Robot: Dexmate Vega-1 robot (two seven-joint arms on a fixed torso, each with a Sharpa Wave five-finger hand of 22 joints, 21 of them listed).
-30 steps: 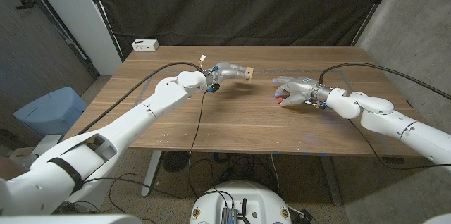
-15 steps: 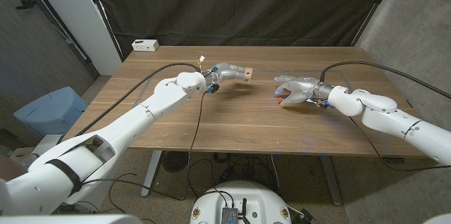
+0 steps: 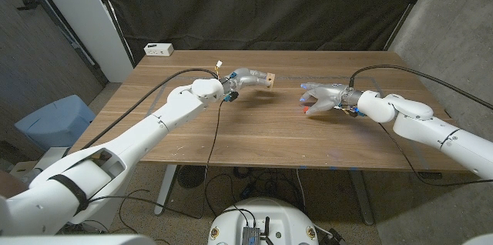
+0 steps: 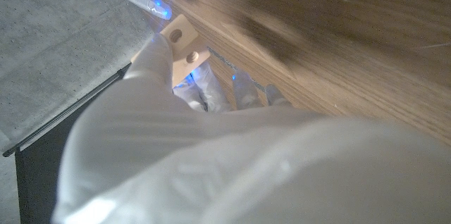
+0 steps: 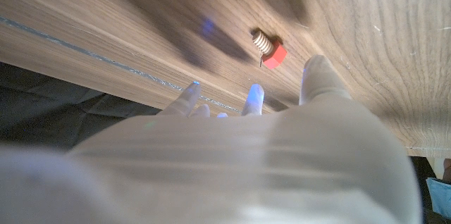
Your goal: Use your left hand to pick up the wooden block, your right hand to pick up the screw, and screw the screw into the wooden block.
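The wooden block [image 3: 269, 80] sits just above the centre of the head view, gripped at the fingertips of the left robot hand [image 3: 245, 79] and lifted off the counter [image 3: 254, 133], with its shadow on the wood beneath. In the left wrist view the block [image 4: 180, 44] shows a round hole in its pale face, with fingers [image 4: 156, 56] of that robot hand closed around it.

The screw [image 5: 268, 50], with a red head and a wooden threaded shank, lies on the counter in the upper middle of the right wrist view. The right robot hand [image 5: 246, 122] is spread out beside it, fingertips apart, and grasps nothing. In the head view the screw [image 3: 307, 110] is a small red spot right of centre, under the fingers of the right robot hand [image 3: 323, 98].

A white box [image 3: 158, 48] rests at the counter's far left corner, in the upper left of the head view, well apart from both robot hands.
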